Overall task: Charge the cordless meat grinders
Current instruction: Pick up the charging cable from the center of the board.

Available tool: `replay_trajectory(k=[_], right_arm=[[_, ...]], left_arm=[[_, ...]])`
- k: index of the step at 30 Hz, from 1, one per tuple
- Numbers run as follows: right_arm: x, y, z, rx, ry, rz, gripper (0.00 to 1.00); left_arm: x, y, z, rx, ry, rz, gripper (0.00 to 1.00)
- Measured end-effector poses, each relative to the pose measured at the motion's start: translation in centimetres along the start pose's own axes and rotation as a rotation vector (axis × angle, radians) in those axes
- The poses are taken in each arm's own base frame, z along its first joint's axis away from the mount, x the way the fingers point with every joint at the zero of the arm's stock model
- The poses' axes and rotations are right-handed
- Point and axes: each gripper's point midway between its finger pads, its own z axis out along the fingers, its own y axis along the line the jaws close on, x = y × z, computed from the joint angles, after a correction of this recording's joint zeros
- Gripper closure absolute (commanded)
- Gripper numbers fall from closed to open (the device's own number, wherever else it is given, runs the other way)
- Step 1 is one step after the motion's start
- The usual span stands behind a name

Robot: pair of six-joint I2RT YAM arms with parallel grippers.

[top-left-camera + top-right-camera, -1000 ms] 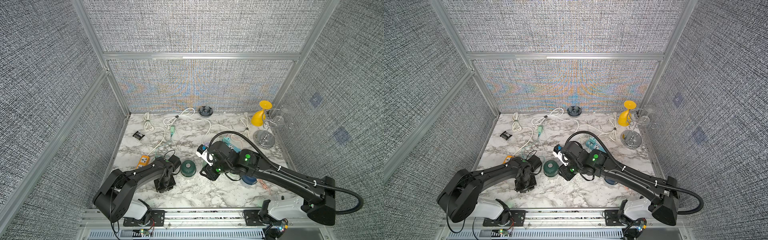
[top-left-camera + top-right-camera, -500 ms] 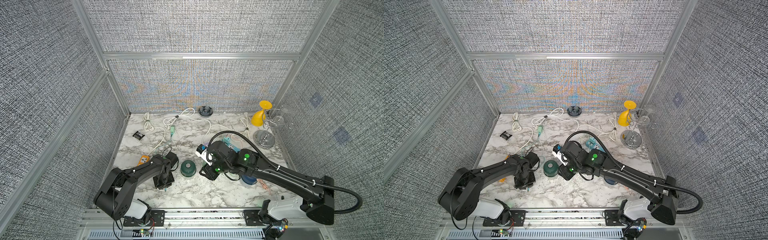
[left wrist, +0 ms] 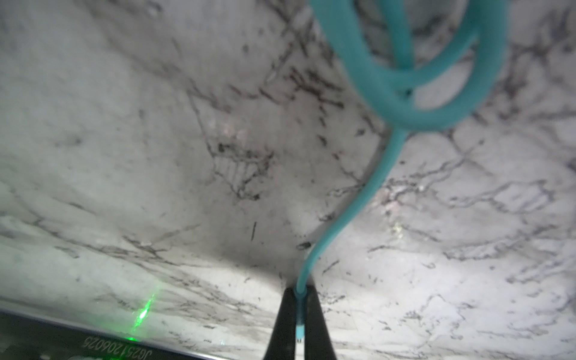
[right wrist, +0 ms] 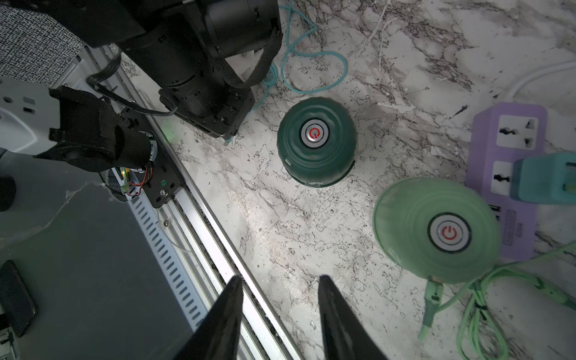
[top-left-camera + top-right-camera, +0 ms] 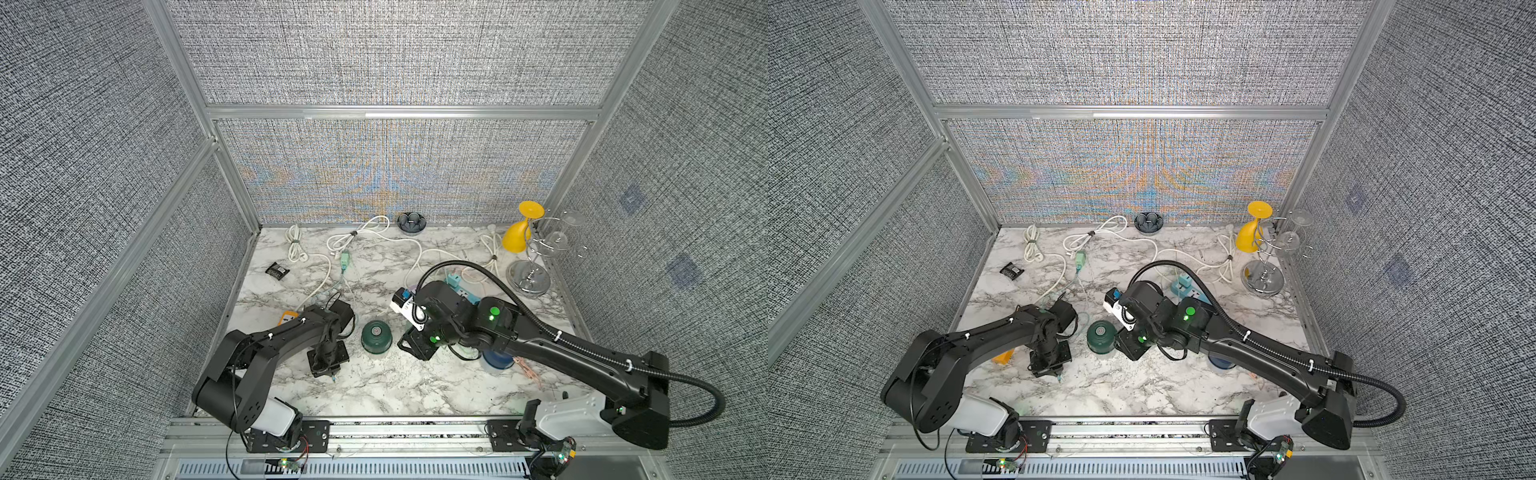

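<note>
The dark green grinder [image 5: 376, 337] [image 5: 1101, 336] [image 4: 316, 141] stands upright on the marble between my two arms. Just to its left, my left gripper [image 5: 332, 374] [image 3: 300, 299] points down at the table, shut on the end of a thin teal cable [image 3: 343, 218] that loops away behind it. My right gripper [image 4: 279, 280] hangs open and empty above the table's front edge, to the right of the dark green grinder. The mint green grinder [image 4: 436, 230] stands beside it, hidden under the arm in both top views. The navy blue grinder [image 5: 496, 360] shows partly under the right arm.
A purple power strip [image 4: 511, 174] with a teal adapter [image 4: 544, 179] lies behind the mint grinder, a mint cable [image 4: 467, 311] trailing from it. An orange strip [image 5: 286, 318] lies by my left arm; a blue strip [image 5: 461, 286], white cords [image 5: 345, 241], a dark dish [image 5: 411, 222] and a glass rack [image 5: 530, 274] crowd the back.
My left jaws have closed onto the end of the teal cable, and the left wrist has shifted slightly. The right arm has stayed where it was.
</note>
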Motion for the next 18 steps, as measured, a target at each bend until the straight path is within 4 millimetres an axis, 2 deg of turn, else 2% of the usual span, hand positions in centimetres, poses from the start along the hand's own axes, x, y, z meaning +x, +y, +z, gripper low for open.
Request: replay_trajectory(k=[1,2,4,5,7,9,11,14,18], right_arm=[[-0.2,0.0,-0.2,-0.001,-0.006,-0.001,0.57],[-0.4,0.0,-0.4,0.001,-0.015,0.0,0.57],[-1.0,-0.1,-1.0,0.001,-0.031,0.0,0.53],[-1.5,-0.1,-1.3,-0.003,-0.044,0.004,0.48],[-2.7,-0.3,-2.0,-0.018,-0.067,0.015,0.38],[-4.3,-0.9,-2.6,-0.037,-0.095,0.04,0.32],[-6.0,-1.7,-3.1,-0.06,-0.126,0.071,0.31],[-8.7,-2.9,-3.9,-0.125,-0.181,0.149,0.32],[-11.0,-4.5,-3.6,-0.218,-0.228,0.274,0.43]], left_arm=[[-0.8,-0.8,-1.1,0.032,-0.039,0.014,1.0],[-1.8,-1.8,-3.1,0.081,-0.099,0.022,1.0],[-3.6,-3.5,-7.6,0.179,-0.221,0.045,1.0],[-4.1,-4.2,-10.0,0.227,-0.269,0.054,1.0],[-4.5,-5.1,-13.8,0.3,-0.338,0.077,1.0],[-4.4,-6.2,-16.9,0.386,-0.372,0.111,1.0],[-4.1,-7.6,-18.9,0.46,-0.372,0.148,1.0],[-3.5,-10.4,-20.6,0.577,-0.323,0.216,1.0],[-2.5,-13.6,-22.5,0.72,-0.255,0.32,1.0]])
